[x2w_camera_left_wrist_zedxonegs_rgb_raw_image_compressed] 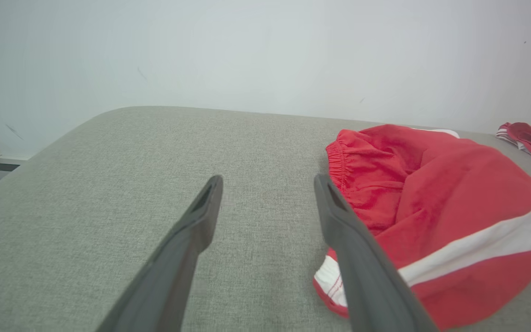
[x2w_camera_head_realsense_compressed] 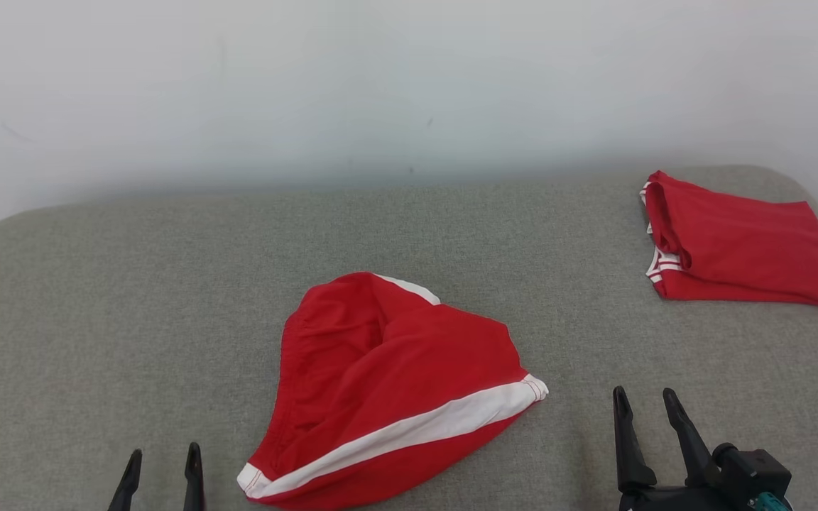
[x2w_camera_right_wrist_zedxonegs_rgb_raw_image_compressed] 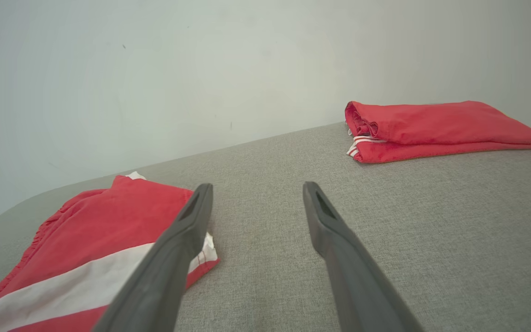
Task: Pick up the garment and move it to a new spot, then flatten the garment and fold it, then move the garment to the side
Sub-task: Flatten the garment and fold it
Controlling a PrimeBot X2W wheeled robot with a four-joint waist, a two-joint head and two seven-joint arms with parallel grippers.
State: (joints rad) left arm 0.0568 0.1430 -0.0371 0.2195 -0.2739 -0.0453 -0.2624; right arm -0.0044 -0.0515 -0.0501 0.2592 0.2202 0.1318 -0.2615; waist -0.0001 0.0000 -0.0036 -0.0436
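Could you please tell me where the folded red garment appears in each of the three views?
Head view: folded red garment at the upper right.
Left wrist view: folded red garment, a sliver at the right edge, above the middle.
Right wrist view: folded red garment at the upper right.
Shared landmark: the crumpled red shorts with a white stripe, to its left in every view.

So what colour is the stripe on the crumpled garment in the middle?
White stripe on the red garment; the head view shows it best.

Head looks down — wrist views skim low (sharing the garment).
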